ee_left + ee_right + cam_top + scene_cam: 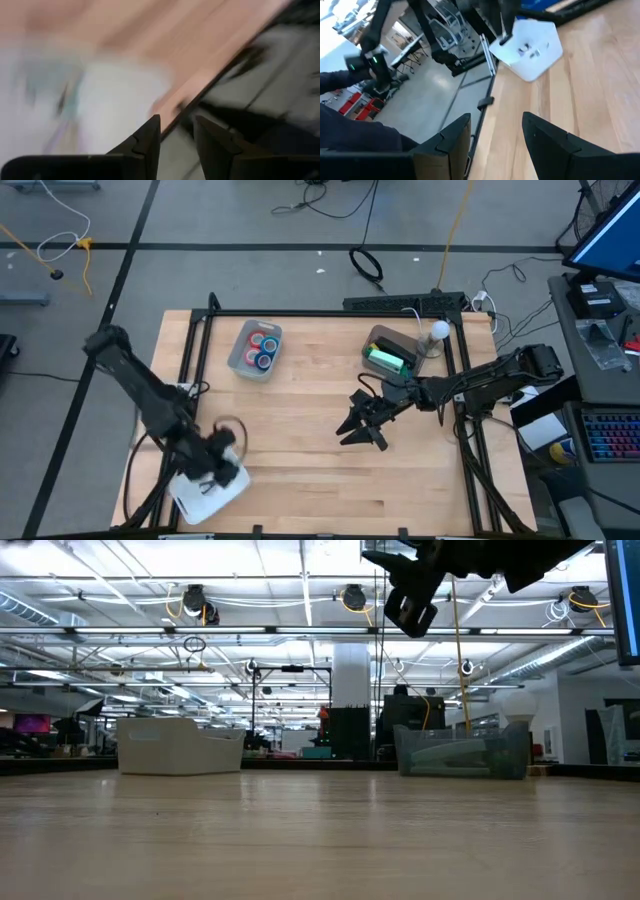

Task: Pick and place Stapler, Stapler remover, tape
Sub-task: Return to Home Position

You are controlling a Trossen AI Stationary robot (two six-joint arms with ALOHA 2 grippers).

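The right gripper (358, 430) hung empty above the middle of the table (300, 450), fingers moderately apart, its arm reaching in from the right edge. The left gripper (222, 465), fingers narrowly parted and holding nothing, hovered at the white bin (200, 498) on the table's left corner. The tape (265, 348) rolls, red and blue, lay in the gray bin (240, 362), well apart from both grippers.

Matte-black jointed arms (150, 395) end in dark, wedge-shaped gripper fingers (555, 150) with stepped inner edges.
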